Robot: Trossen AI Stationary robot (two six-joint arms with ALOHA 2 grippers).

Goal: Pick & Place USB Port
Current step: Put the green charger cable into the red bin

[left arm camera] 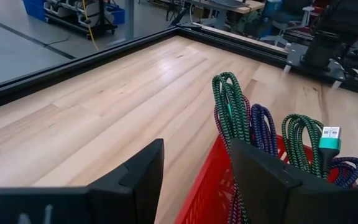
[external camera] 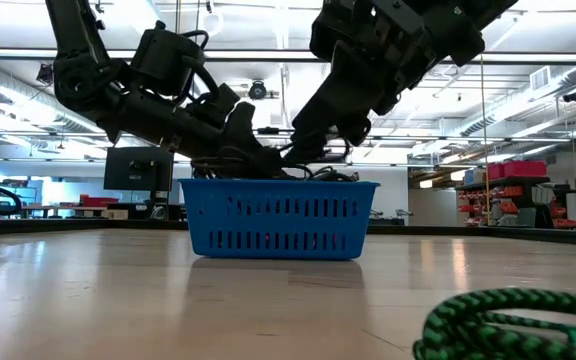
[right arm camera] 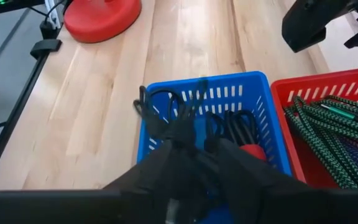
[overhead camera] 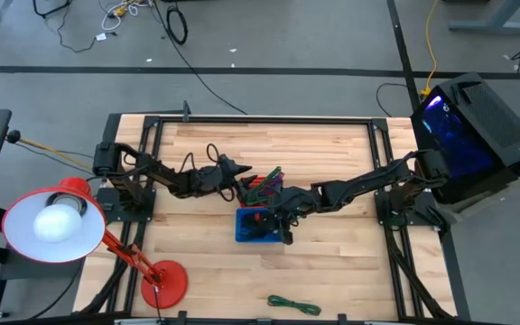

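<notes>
Two baskets (overhead camera: 253, 236) touching; loose cable (overhead camera: 293, 305) near front edge.

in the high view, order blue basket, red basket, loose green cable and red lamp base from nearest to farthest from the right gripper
1. blue basket, directly under the right gripper
2. red basket, just behind, toward the left arm
3. loose green cable, at the front edge
4. red lamp base, front left corner

Table top (overhead camera: 332, 262): pale wood planks, smooth, faint sheen; blue basket (right arm camera: 253, 99) and red basket (right arm camera: 303, 93): slotted plastic, glossy; cables (left arm camera: 235, 112): braided cloth sheath; lamp base (right arm camera: 101, 15): glossy red
</notes>
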